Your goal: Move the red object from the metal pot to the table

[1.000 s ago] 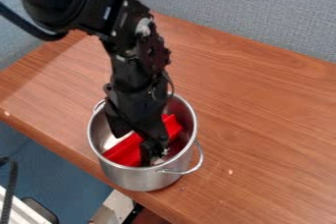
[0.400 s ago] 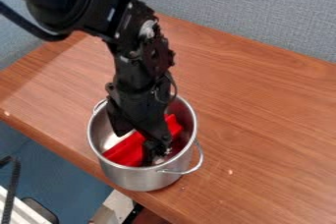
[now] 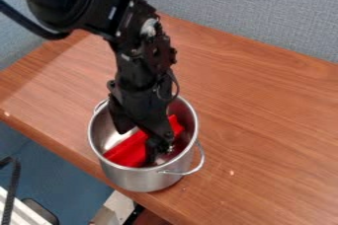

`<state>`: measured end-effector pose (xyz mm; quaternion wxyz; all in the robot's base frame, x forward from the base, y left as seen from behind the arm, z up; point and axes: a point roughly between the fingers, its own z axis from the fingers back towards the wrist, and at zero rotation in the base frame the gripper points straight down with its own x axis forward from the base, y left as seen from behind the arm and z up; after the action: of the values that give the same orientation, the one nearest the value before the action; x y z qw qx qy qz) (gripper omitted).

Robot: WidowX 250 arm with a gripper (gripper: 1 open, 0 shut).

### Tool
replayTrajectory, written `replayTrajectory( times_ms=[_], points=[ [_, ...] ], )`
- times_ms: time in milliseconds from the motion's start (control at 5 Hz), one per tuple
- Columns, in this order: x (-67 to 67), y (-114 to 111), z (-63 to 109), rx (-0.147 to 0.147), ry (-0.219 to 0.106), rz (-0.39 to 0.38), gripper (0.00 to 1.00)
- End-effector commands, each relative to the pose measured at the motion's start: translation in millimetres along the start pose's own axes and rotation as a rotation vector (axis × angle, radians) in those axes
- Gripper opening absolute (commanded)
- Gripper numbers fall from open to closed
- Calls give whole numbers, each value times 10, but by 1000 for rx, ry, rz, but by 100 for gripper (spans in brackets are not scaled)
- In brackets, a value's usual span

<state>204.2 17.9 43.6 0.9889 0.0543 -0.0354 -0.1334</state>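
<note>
Red block [image 3: 128,152] is seen inside the pot [image 3: 138,179], laid slantwise across it, with its middle partly hidden by the gripper [image 3: 142,139]. The fingers are spread apart, one to either side of the block as far as can be seen; no clamp on it is shown, and whether either finger is touching it cannot be told. Around the block the pot's steel wall is seen, and beneath the pot the brown table [image 3: 271,135], near whose edge it is stood.

The step in hand is judged to be the grasp. The fingers should be lined up across the block's narrow width, lowered until its sides are well covered, and closed only then. Contact with the pot's floor or wall should be avoided, since the pot could be tipped or pushed toward the table's edge. Once gripped, the block should be lifted straight up until its lower end is clear of the rim, and only then carried sideways to the bare wood on the far side from the edge.

Compared with the earliest frame, the gripper has been shifted slightly, and a little more red is shown beside the fingers. No clear change is found in the pot's place.
</note>
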Motion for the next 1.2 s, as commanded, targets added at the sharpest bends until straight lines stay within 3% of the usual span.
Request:
replayTrajectory(
  times_ms=[0,1000],
  points=[
    [111,31,72,22,-42,-17,100],
    [147,59,41,24,-60,0,100]
  ],
)
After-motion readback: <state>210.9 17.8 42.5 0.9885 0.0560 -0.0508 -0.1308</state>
